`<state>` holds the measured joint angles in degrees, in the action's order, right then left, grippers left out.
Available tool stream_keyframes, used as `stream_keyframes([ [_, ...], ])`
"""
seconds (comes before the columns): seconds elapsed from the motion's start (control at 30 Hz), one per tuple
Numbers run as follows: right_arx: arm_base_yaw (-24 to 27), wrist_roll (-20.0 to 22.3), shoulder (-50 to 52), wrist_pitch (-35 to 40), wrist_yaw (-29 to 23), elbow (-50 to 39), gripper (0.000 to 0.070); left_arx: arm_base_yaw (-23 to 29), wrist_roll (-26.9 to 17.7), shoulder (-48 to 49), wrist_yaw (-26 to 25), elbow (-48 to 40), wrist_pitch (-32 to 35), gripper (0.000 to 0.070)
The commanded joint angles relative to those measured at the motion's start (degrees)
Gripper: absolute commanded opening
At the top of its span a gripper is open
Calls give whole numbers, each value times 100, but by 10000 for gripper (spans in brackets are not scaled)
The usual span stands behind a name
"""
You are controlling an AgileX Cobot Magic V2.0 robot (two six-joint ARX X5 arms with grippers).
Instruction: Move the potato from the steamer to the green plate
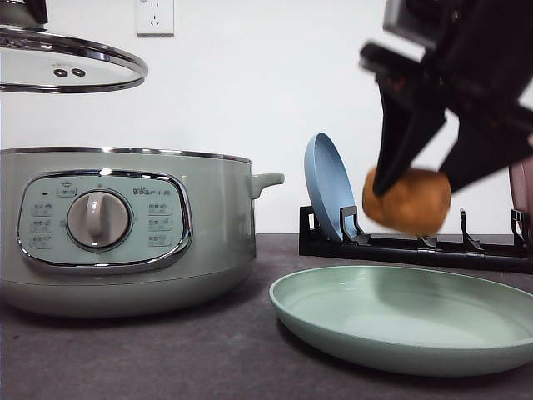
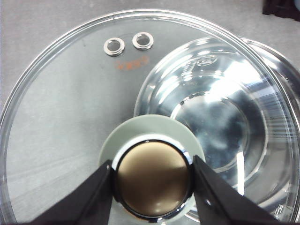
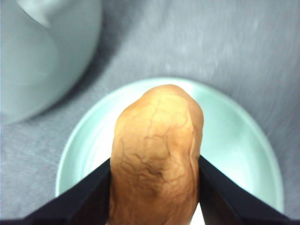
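The orange-brown potato (image 1: pixel 408 200) hangs in the air above the green plate (image 1: pixel 400 350), with my right gripper (image 1: pixel 412 187) shut on it. From the right wrist, the potato (image 3: pixel 157 154) sits between the black fingers (image 3: pixel 89 197) directly over the plate (image 3: pixel 243 140). The sage-green steamer (image 1: pixel 125 233) stands at the left with its pot uncovered. My left gripper (image 2: pixel 152 180) is shut on the knob (image 2: pixel 152 176) of the glass lid (image 1: pixel 71 67), held high above the steamer. Through the lid the shiny steamer bowl (image 2: pixel 215 117) shows below.
A black dish rack (image 1: pixel 416 246) stands behind the green plate, with a blue plate (image 1: pixel 329 187) upright in it and a pink plate edge (image 1: pixel 523 187) at the far right. The steamer's side handle (image 1: pixel 266 179) juts toward the rack. The tabletop (image 1: pixel 208 350) is dark grey.
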<state>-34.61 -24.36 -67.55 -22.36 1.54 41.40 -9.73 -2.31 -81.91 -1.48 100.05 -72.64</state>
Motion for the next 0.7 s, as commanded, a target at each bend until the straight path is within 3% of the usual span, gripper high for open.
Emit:
stream_keyframes([
  [0.0, -52, -358, -59, 267, -9, -138, 182, -45, -50, 24, -7, 168, 192, 3],
  [0.43, -149, -662, -566, 892, -9, -682, 191, -327, -48, 24, -18, 168, 191, 3],
  [0.67, -282, -660, -734, 887, -16, -682, 360, -555, -48, 24, -273, 168, 189, 3],
])
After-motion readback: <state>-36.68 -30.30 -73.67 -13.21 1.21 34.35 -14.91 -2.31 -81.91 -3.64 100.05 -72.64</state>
